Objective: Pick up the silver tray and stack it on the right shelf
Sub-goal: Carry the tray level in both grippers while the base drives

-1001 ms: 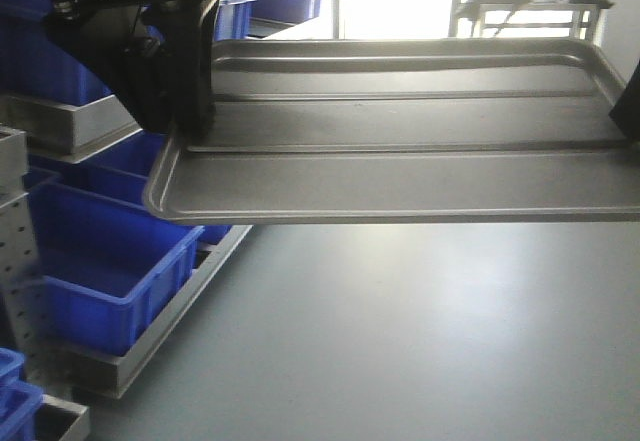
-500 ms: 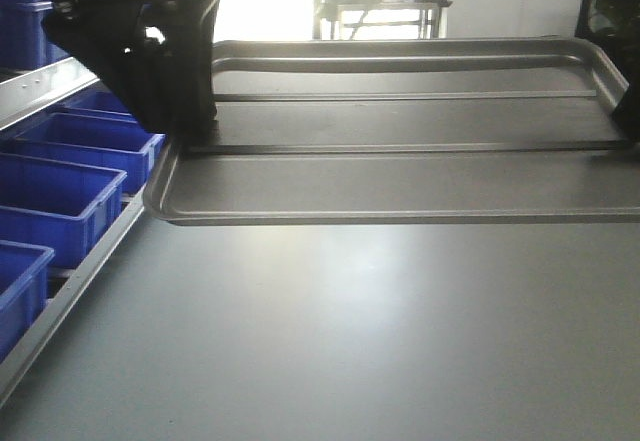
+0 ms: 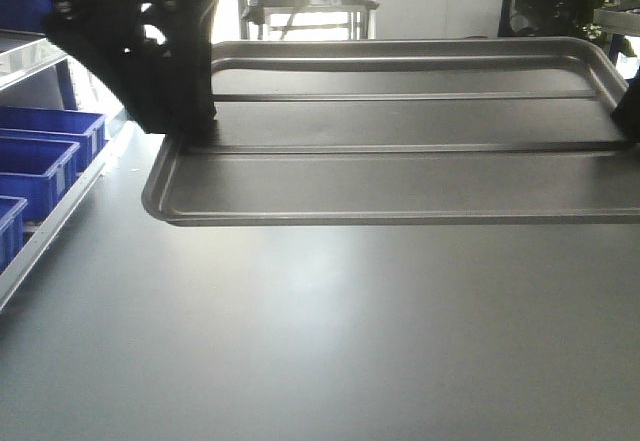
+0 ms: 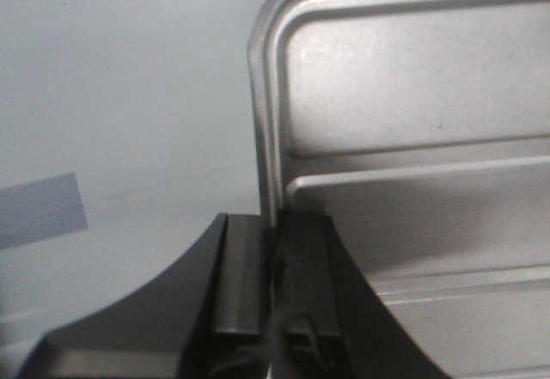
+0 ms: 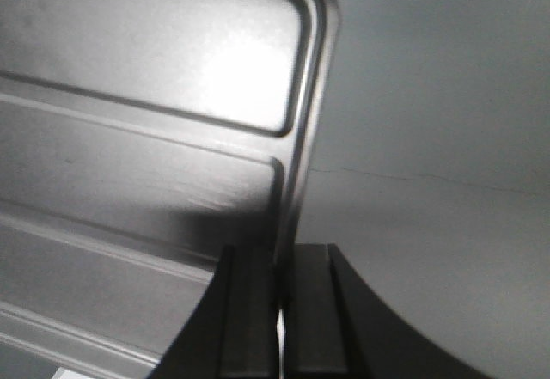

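The silver tray (image 3: pixel 400 176) hangs level above the grey floor, with two long ridges across its floor. My left gripper (image 3: pixel 185 126) is shut on its left rim, seen close in the left wrist view, where the left gripper (image 4: pixel 275 233) pinches the silver tray's (image 4: pixel 412 95) edge. My right gripper (image 3: pixel 628 111) shows only as a dark edge at the tray's right end. In the right wrist view the right gripper (image 5: pixel 282 259) is shut on the silver tray's (image 5: pixel 155 138) right rim. The right shelf is out of view.
Blue bins (image 3: pixel 45 151) sit on a steel rack (image 3: pixel 40 231) along the left. Grey floor (image 3: pixel 320 341) spreads below the tray. Far back stand a table frame (image 3: pixel 310 11) against bright windows and dark equipment (image 3: pixel 555 1) at the right.
The whole view has swung right: the blue bins and rack slid toward the left edge, and the background shifted left. The tray stays fixed between both grippers.
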